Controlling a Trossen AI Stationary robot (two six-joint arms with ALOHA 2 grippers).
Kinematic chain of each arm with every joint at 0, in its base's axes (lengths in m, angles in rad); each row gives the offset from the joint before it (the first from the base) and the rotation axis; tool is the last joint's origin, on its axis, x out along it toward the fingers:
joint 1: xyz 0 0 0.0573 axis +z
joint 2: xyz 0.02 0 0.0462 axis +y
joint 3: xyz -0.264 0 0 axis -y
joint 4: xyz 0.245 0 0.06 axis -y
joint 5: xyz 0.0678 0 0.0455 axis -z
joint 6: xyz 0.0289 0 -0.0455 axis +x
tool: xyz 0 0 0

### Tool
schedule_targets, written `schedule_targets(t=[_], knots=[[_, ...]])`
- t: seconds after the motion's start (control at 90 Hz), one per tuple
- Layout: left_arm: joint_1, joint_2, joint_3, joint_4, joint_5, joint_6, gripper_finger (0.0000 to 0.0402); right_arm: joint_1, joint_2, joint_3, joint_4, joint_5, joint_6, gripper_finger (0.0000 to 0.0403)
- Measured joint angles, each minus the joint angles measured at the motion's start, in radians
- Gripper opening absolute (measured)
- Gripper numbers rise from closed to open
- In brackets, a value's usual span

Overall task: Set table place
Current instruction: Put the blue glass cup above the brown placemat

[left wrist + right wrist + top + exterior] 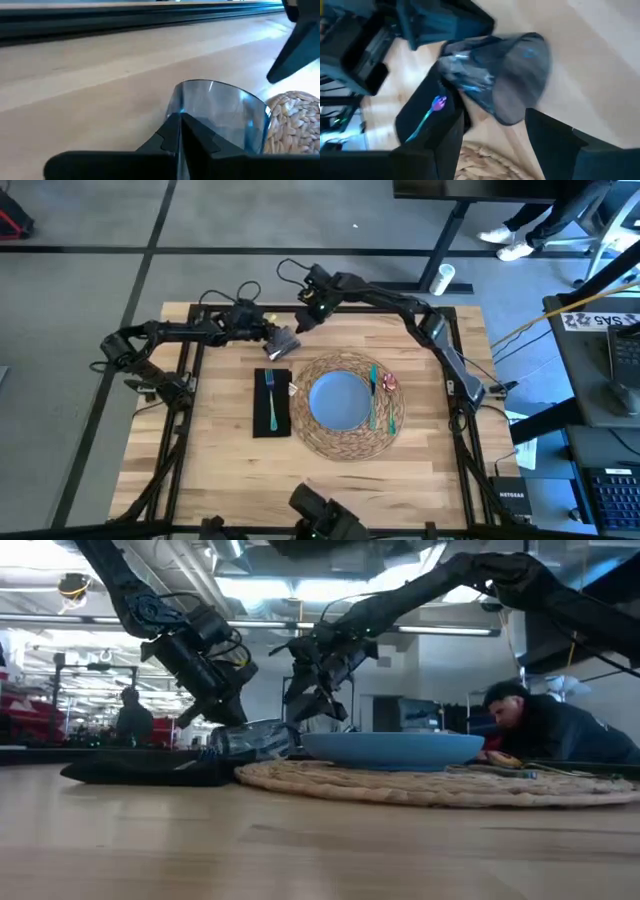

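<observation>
Blue plate (337, 400) on straw placemat (345, 442), fork (270, 398) on napkin (272, 423)

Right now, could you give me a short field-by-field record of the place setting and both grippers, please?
placemat: centre of table
plate: on placemat
napkin: beside placemat, fork on it
glass: on its side, not held, beyond napkin
right gripper: open, hovering next to glass
cutlery: on placemat, beside plate

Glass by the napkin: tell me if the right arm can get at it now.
Probably yes. The left gripper is shut on nothing close by the glass on its side, crowding it. The right gripper hovers open right by the glass, with it between the fingers.
</observation>
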Motion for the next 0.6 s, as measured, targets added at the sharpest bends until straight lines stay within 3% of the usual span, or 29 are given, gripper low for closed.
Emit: schedule_targets(t=[0.6], knots=[[-0.045, 0.0, 0.0, 0.001, 0.058, -0.005, 0.0, 0.062, 0.002, 0.0, -0.032, 0.004, -0.046, 0.0201]])
